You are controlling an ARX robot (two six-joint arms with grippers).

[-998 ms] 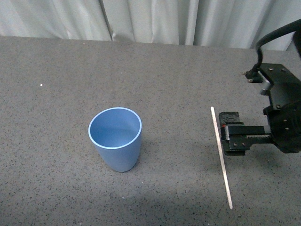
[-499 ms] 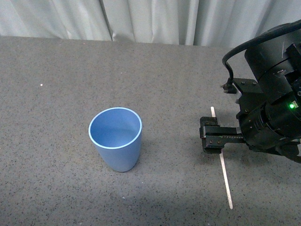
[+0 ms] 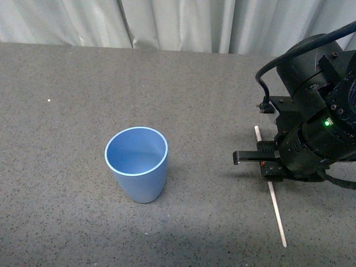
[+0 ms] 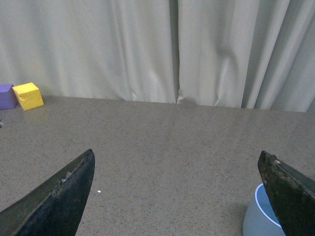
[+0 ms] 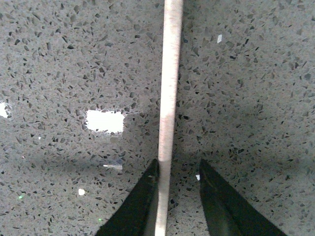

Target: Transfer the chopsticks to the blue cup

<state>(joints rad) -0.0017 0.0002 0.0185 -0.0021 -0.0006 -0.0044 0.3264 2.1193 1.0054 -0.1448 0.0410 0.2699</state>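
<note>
The blue cup (image 3: pixel 136 164) stands upright and empty on the grey table, left of centre; its rim also shows in the left wrist view (image 4: pixel 261 219). The pale chopstick (image 3: pixel 277 214) lies flat on the table at the right. My right gripper (image 3: pixel 268 167) points down over the stick's middle. In the right wrist view the chopstick (image 5: pixel 168 98) runs between the open fingers, close against one finger (image 5: pixel 142 201), with a gap to the other. My left gripper (image 4: pixel 175 155) is open and empty, above the table beside the cup.
A yellow cube (image 4: pixel 28 95) and a purple cube (image 4: pixel 6 96) sit at the table's far edge by the white curtain. The grey speckled table (image 3: pixel 67 139) stretches around the cup.
My right arm has moved left and come down over the chopstick, now straddling it. The chopstick has shifted slightly to the right. The cup has not moved.
</note>
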